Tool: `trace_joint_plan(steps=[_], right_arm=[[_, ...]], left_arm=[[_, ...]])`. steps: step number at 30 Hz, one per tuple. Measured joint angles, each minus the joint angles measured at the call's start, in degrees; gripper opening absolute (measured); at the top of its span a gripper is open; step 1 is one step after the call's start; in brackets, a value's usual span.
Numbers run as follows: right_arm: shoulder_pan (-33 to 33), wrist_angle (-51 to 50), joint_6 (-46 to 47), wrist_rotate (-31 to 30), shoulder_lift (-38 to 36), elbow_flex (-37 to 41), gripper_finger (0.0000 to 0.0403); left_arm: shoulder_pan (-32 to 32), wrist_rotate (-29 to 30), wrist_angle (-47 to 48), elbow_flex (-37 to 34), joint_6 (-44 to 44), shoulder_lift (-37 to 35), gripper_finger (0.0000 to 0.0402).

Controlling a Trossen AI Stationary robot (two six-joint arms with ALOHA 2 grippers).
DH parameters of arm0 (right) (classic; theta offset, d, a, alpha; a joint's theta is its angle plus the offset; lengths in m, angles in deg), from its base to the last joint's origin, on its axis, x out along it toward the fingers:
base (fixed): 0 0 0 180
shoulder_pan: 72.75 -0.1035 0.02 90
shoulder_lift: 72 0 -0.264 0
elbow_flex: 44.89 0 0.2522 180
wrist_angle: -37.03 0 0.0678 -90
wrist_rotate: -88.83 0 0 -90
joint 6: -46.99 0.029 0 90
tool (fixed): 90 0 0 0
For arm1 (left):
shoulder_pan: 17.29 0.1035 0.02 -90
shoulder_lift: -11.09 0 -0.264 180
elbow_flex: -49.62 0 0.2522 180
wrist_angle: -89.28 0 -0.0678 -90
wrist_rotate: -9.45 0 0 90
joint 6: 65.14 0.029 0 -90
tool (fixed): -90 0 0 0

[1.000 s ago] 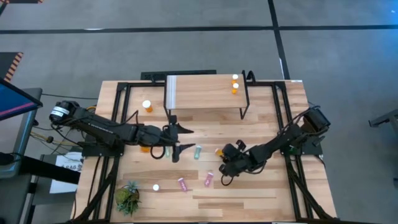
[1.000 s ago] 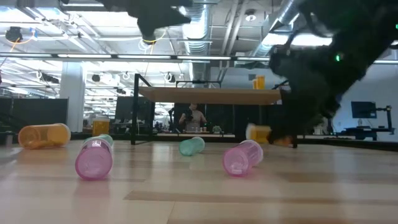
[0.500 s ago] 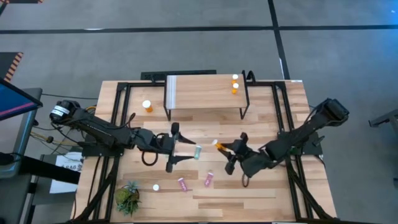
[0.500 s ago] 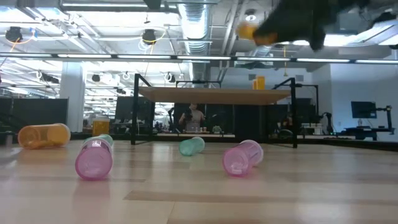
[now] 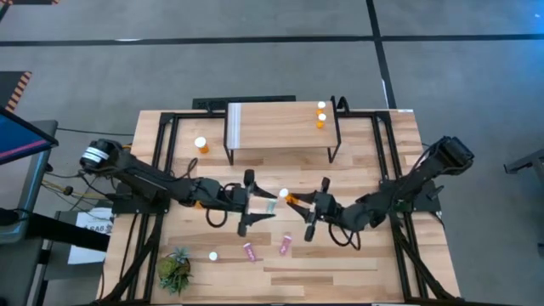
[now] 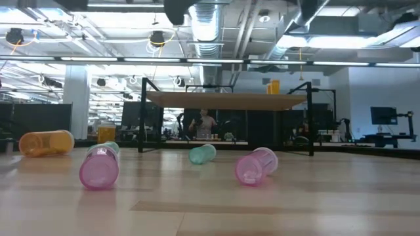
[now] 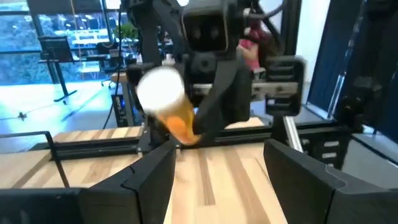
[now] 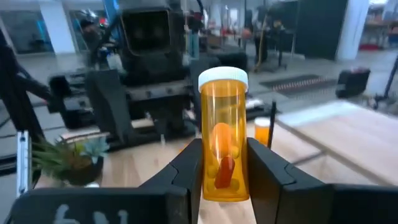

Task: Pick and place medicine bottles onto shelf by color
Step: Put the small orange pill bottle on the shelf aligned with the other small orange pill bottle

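Right arm's got an orange one up off the bench now

High view: right pincer (image 5: 293, 201) pinching the orange bottle (image 5: 288, 197), lifted mid-bench toward the spread left pincer (image 5: 257, 204), looks like a handoff; shelf (image 5: 280, 126) already holds two orange. Low view: arms gone up. Right wrist view: bottle clamped upright.

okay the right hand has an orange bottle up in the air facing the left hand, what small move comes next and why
Probably ease the left hand forward around the white cap: its fingers stand open, and the right hand holds the orange bottle out toward it.
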Motion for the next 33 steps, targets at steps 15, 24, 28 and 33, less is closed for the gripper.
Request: trace_joint_plan(steps=[15, 24, 28, 33], right_arm=[[2.2, 8.6, -4.0, 8.1, 1.8, 0.0, 0.0114], [5.0, 13.5, -3.9, 12.9, 6.0, -0.1, 0.0114], [5.3, 13.4, -3.6, 14.4, 6.3, -0.3, 0.0114], [5.3, 13.7, -4.1, 14.4, 6.3, -0.3, 0.0114]], left_arm=[[2.5, -1.7, -5.4, 0.0, -5.2, 0.8, 0.0233], [2.5, -1.9, -5.2, 0.0, -5.1, 0.7, 0.0233], [2.5, -1.8, -5.2, 0.0, -5.1, 0.7, 0.0233], [2.5, -1.8, -5.1, 0.0, -5.0, 0.7, 0.0228]])
